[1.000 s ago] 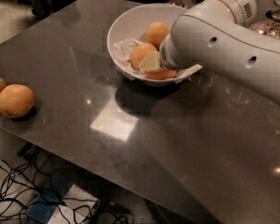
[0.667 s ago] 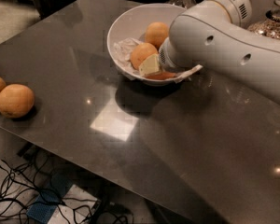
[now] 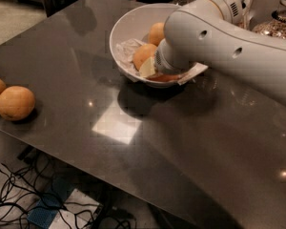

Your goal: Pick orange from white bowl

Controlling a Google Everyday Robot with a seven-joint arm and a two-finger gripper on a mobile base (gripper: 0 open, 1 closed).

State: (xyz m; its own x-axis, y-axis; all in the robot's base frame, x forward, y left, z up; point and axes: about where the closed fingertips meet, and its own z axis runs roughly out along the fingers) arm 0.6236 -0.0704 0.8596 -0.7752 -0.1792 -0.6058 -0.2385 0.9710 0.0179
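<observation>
Tool (image 3: 151, 70) position inside the white bowl (image 3: 118, 32) is barely changed; hold on an orange (image 3: 143, 55) cannot be told.

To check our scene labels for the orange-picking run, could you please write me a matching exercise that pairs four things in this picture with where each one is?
Things:
1. gripper
2. white bowl
3. two loose oranges
4. cables

Places:
A. on the floor below the table
B. at the table's left edge
C. down inside the bowl, next to an orange
D. on the far part of the table, partly under the arm

Pairs: 1-C; 2-D; 3-B; 4-A.
</observation>
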